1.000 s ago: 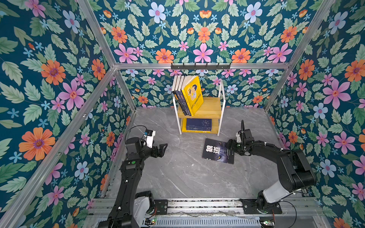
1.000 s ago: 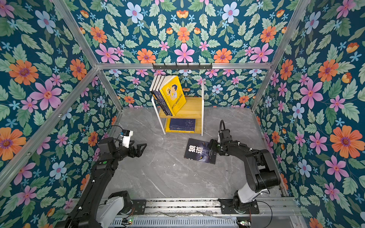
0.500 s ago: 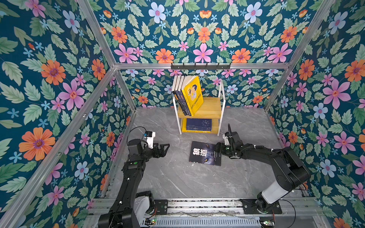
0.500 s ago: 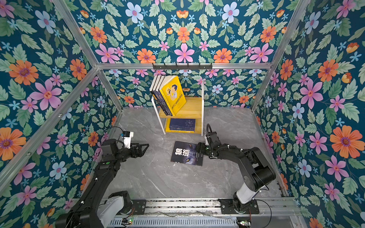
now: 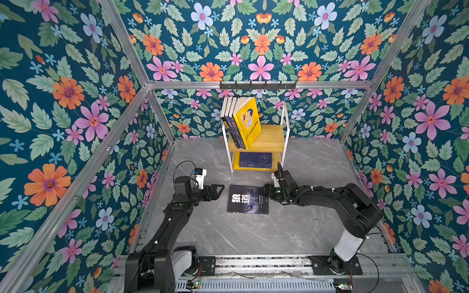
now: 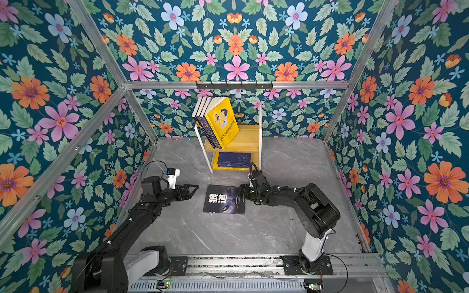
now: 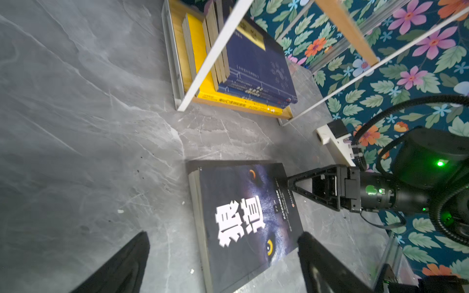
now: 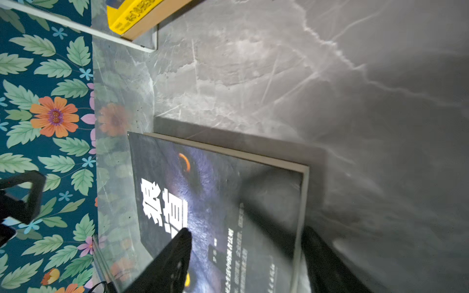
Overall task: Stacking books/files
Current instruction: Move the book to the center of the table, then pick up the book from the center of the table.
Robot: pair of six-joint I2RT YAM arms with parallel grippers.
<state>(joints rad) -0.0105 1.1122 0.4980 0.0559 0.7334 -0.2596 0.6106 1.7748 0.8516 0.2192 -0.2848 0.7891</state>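
The black book lies flat on the worktop at the middle of both top views, below the shelf and between the 2 hands. The right hand is nearer. It is part open, with 1 finger on the cover and the other past the book's edge, seemingly clamping nothing. The left hand, wide open and empty, points at the book's left edge, just short of it. Foreshortening hides which edge is longer.
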